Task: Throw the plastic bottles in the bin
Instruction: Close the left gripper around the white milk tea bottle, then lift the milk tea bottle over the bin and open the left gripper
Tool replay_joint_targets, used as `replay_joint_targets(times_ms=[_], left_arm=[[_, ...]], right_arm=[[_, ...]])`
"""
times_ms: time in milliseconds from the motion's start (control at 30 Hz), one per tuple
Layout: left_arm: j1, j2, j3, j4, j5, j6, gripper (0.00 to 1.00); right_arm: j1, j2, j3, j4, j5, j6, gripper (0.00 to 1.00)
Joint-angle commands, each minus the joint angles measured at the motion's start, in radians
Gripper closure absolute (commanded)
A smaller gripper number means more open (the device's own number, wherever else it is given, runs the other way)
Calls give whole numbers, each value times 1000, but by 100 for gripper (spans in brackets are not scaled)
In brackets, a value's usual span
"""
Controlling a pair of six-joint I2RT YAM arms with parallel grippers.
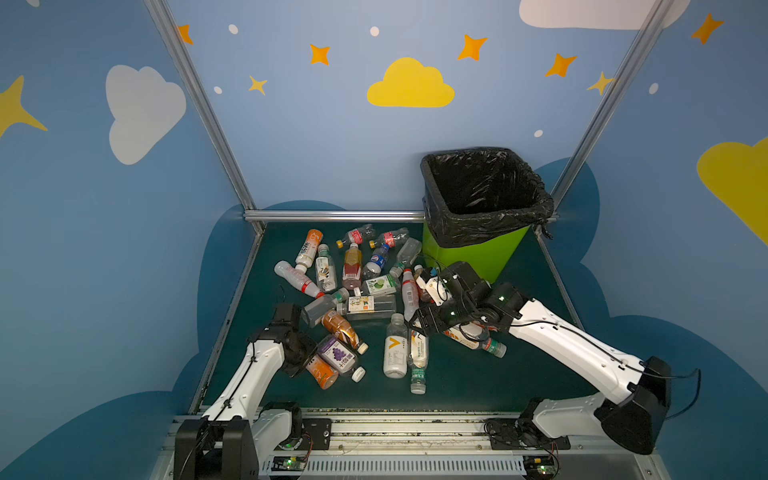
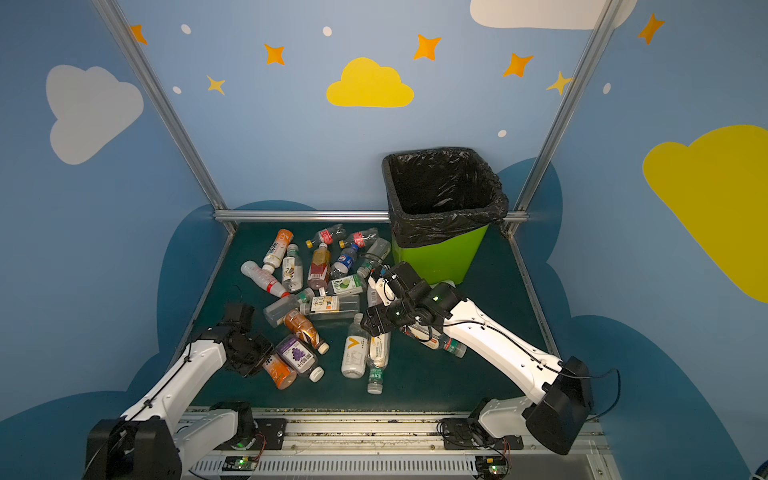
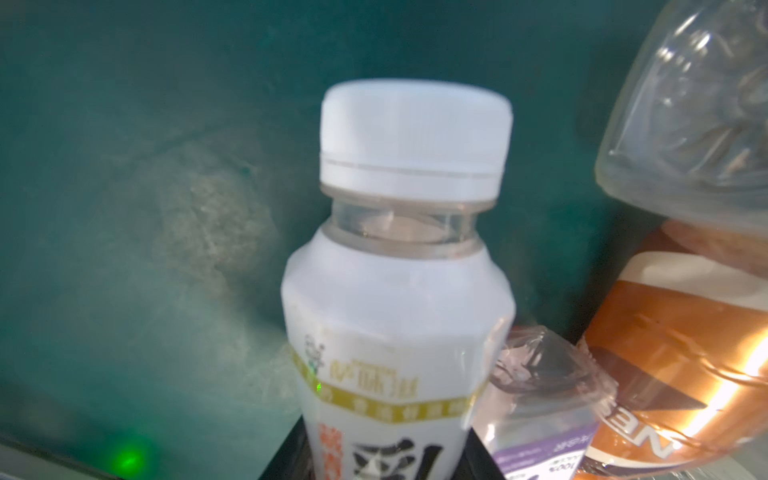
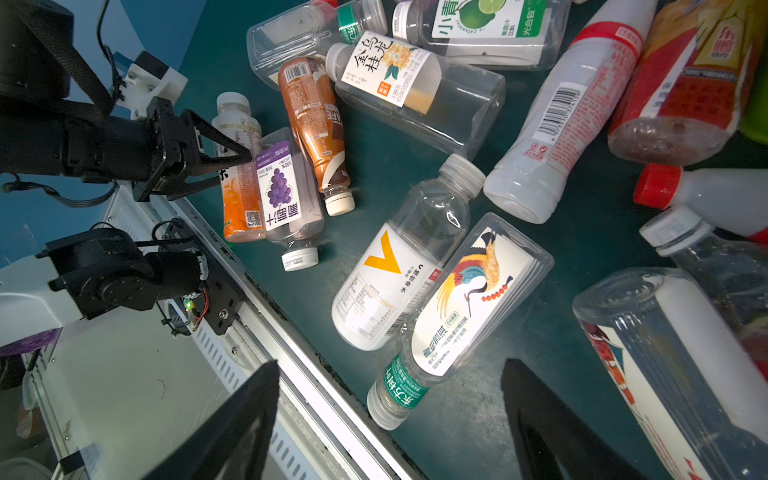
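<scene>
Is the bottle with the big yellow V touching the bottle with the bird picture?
Touching. The right wrist view shows the bird bottle lying against the V bottle, with no floor showing between them.

White-capped orange-label bottle (image 3: 395, 316) blurred in left wrist view, lower body cut by frame edge; left gripper (image 3: 382, 444) jaws mere black slivers there, contact unclear. Right gripper (image 4: 390, 415) finger bases cut off. Bin (image 1: 478, 257) base behind right arm (image 1: 561, 336).
</scene>
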Motion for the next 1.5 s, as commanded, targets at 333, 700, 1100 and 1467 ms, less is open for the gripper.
replay_joint_targets(times_ms=[333,700,1100,1467], left_arm=[[14,-45,336,-147,30,82,55],[-51,187,779,114,342,19,58],[-463,1198,2399,212,386,50,52],[-471,1052,2302,93,281,303,0]], right_arm=[[-54,-89,-135,-85,86,175,16],[-126,-263,-259,-143,117,273,16],[-149,-282,-196,-171,182,262,16],[-174,-287,-231,-123,162,260,15]])
